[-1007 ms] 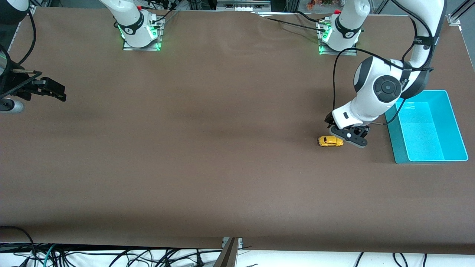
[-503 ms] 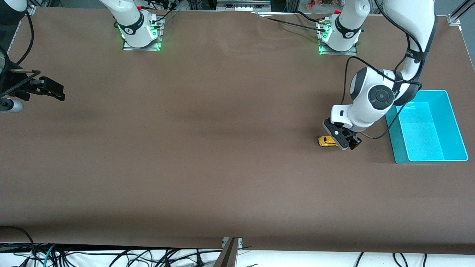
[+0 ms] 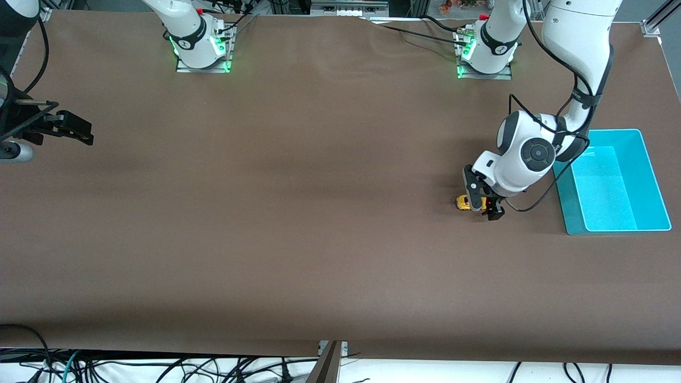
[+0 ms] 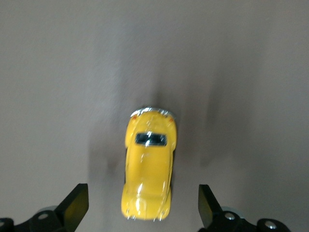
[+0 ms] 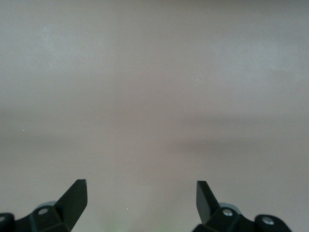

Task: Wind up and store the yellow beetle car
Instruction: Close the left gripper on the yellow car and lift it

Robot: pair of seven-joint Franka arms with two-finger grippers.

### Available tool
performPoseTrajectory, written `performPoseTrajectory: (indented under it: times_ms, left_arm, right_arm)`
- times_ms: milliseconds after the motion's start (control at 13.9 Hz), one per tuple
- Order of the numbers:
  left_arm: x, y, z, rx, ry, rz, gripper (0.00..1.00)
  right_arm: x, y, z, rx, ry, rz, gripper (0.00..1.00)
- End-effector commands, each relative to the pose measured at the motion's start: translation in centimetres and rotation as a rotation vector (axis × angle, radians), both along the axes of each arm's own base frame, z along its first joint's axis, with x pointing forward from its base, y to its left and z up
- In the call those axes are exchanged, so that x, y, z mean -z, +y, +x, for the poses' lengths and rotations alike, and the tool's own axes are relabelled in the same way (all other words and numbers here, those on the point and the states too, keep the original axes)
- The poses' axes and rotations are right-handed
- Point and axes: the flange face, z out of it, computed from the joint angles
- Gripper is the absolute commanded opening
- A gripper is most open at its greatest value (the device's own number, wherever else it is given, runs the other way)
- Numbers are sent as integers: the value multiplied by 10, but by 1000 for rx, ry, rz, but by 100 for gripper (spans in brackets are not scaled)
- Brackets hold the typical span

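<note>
Brown desk [image 3: 319, 239] carried the yellow beetle car [image 3: 464, 202] near the teal bin [image 3: 652, 175]. We held the left end effector [image 3: 483, 199] released astride it for grasping; the right end effector [image 3: 80, 133] waited released at the desk's edge.

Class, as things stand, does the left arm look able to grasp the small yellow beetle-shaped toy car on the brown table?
Probably yes: the left gripper is open directly above the small yellow beetle-shaped toy car, a finger to each side, with nothing between them.
</note>
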Motion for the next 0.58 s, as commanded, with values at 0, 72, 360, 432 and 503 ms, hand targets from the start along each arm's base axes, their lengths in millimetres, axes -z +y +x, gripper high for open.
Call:
performPoseTrajectory:
  times_ms: [0, 72, 360, 432, 503]
  left_arm:
    - [20, -6, -7, 39, 29, -19, 98]
    - [30, -6, -7, 44, 20, -27, 98]
    - [33, -6, -6, 103, 10, -80, 41]
    - [30, -5, -5, 101, 5, -81, 13]
    - [23, -4, -2, 97, -7, -82, 0]
  right_arm:
    - [-2, -1, -2, -13, -5, -6, 100]
    - [-2, -1, -2, -13, -5, -6, 100]
    - [-1, -2, -2, -13, -3, -7, 100]
    - [-1, -1, -2, -13, -3, -6, 100]
    - [-1, -1, -2, -13, -2, -6, 100]
